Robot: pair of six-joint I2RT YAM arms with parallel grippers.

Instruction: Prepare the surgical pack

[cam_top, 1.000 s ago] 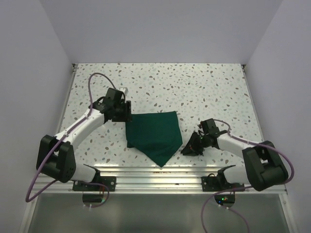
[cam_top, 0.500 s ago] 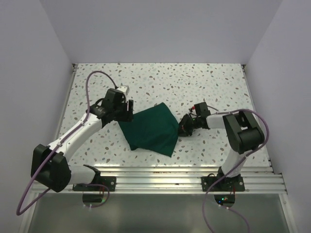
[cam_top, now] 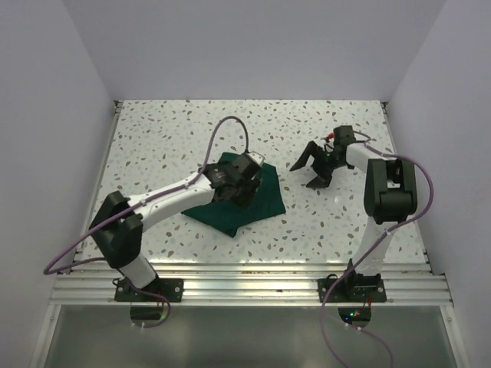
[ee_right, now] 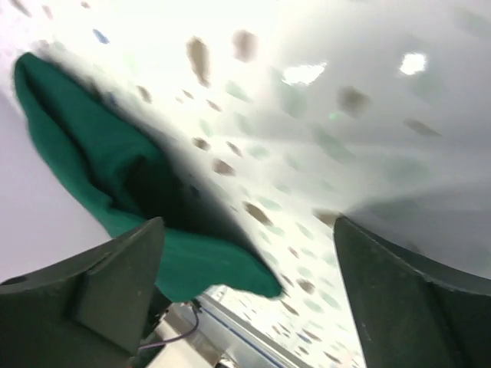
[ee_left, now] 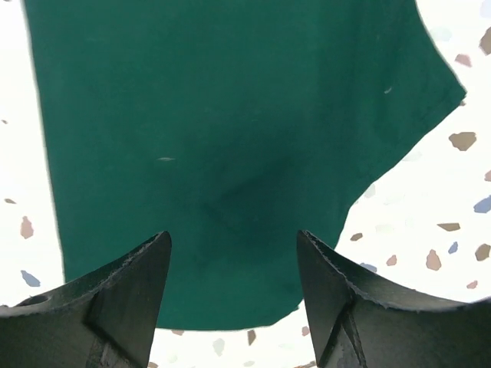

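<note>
On the speckled table (cam_top: 153,138), the folded dark green cloth (cam_top: 265,198) is not packed yet, left gripper (ee_left: 232,234) spread above it, right gripper (cam_top: 311,165) spread empty at two o'clock.

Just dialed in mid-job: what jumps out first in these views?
The dark green cloth stands out, lying mostly flat near the middle of the speckled table. The left gripper is right over it, fingers open with nothing between them. The right gripper is open too, off to the cloth's right and apart from it.
</note>
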